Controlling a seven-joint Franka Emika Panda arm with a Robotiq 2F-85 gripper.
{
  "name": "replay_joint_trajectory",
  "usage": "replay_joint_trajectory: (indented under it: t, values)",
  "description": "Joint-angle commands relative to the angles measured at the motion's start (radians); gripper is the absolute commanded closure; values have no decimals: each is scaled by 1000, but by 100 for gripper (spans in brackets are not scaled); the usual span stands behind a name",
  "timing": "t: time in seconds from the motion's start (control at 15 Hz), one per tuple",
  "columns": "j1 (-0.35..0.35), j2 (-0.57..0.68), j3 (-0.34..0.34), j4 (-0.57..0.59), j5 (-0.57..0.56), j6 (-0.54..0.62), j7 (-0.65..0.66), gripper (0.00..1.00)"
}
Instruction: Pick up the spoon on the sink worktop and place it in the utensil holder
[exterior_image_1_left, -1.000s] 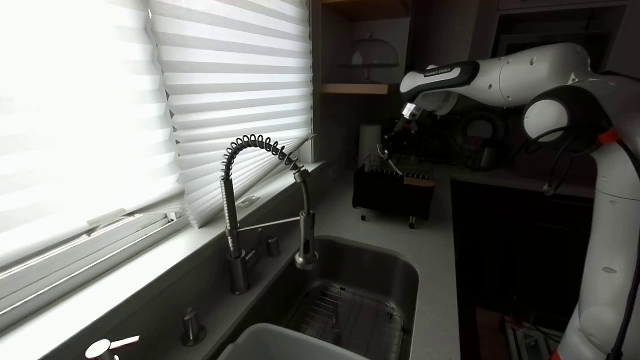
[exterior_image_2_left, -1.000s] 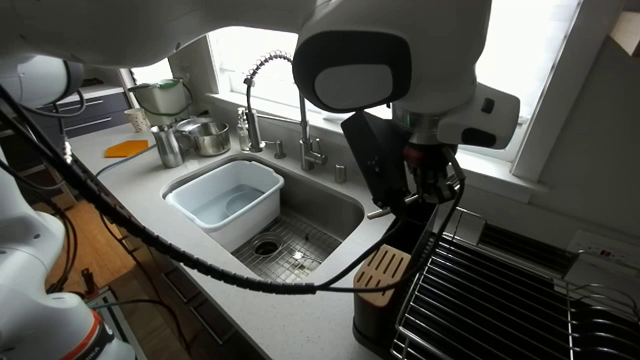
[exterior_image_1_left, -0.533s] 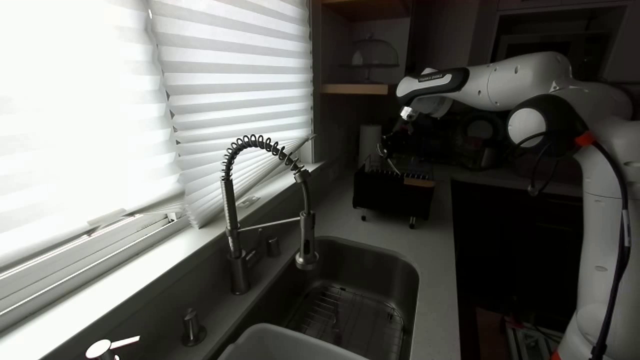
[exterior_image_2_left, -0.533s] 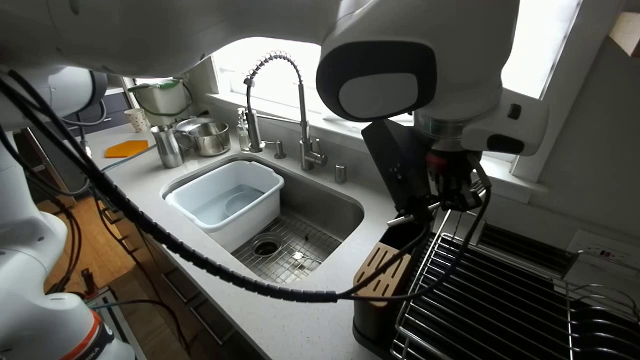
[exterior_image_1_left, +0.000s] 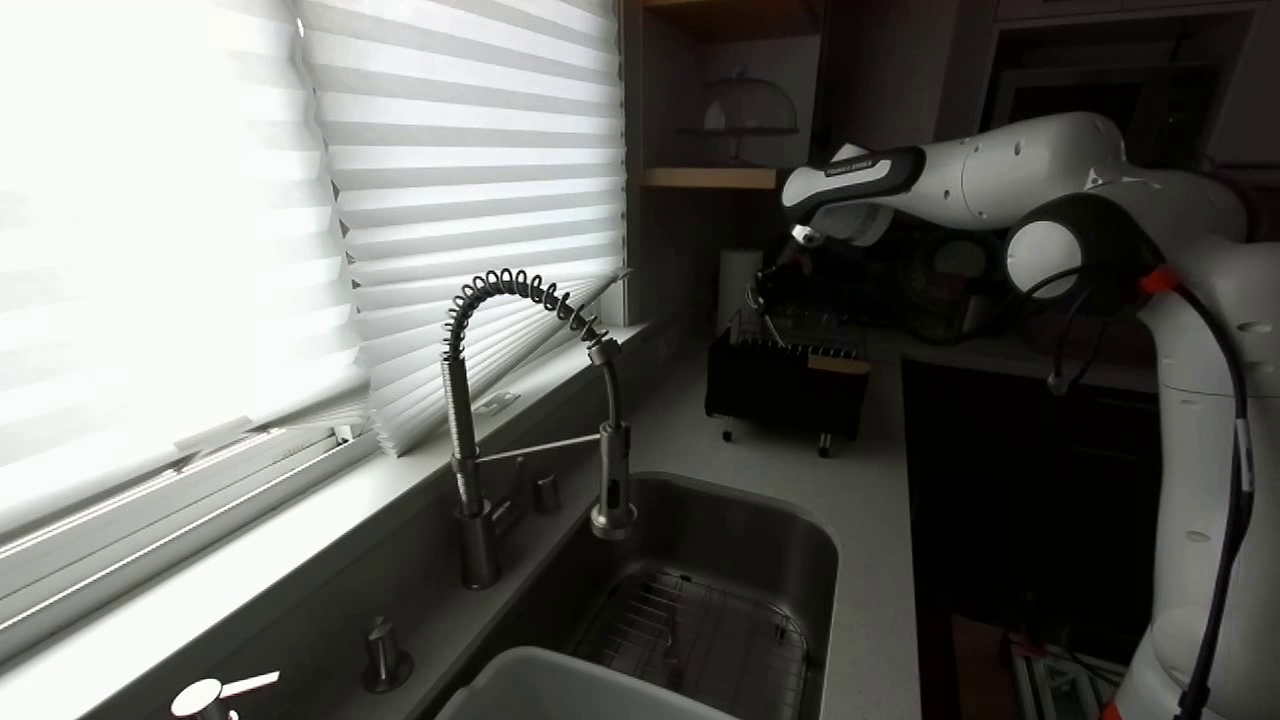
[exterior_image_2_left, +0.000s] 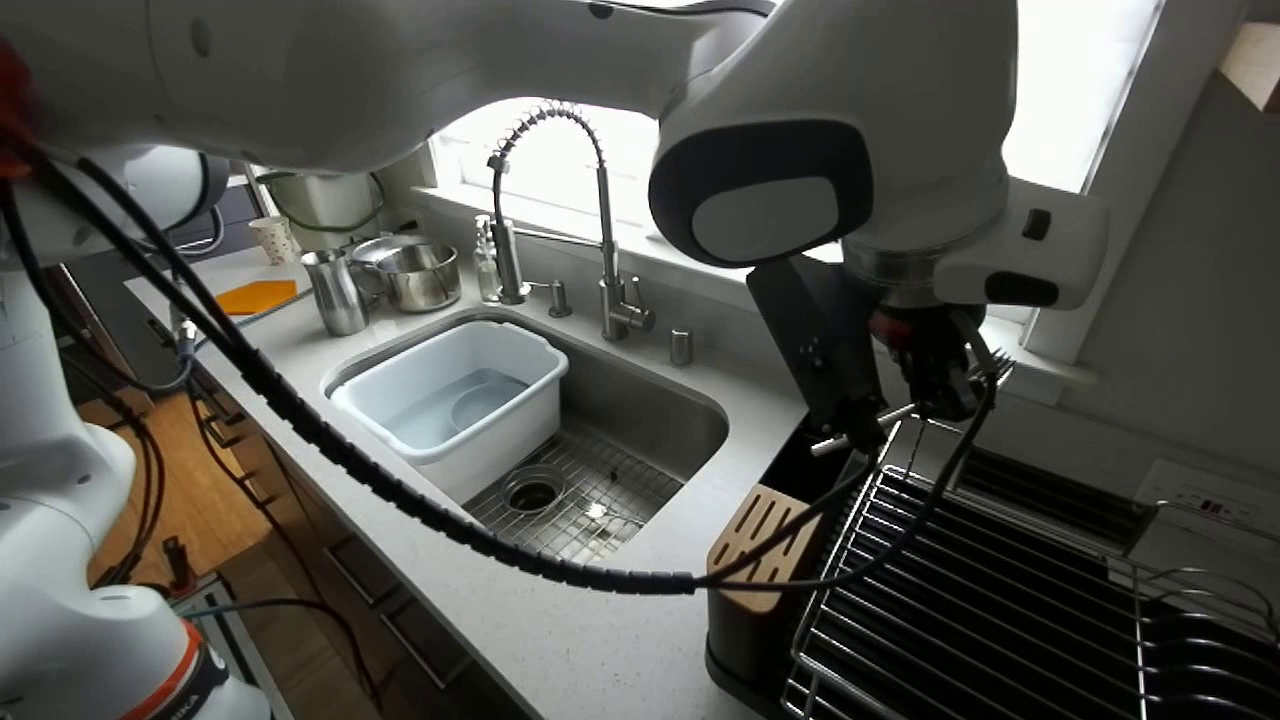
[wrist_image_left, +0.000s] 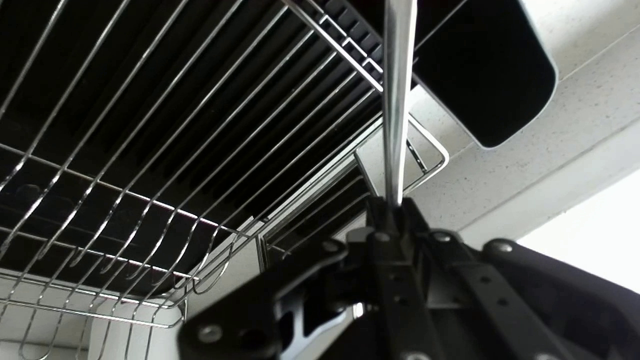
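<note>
The gripper (wrist_image_left: 393, 212) pinches the fork (wrist_image_left: 398, 100), which runs to the top edge of the wrist view; in an exterior view its tines show. To place it well, one should carry it above the dark utensil holder (wrist_image_left: 492, 95), upper right in the wrist view, turn it upright, and only then release. The arm (exterior_image_2_left: 400, 80) crosses the top of an exterior view and bends downward at right, the fork slanting.

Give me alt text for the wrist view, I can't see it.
The gripper, jaws shut, clasps a shiny metal utensil that runs off the top edge. A wire dish rack spans the left; a dark open holder sits upper right.
</note>
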Motion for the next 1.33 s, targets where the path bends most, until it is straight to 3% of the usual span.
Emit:
replay_joint_trajectory:
  t: [0.0, 1.27]
  values:
    - [-10, -15, 27, -44, -10, 53, 21, 98]
    - [54, -180, 47, -374, -33, 382, 35, 98]
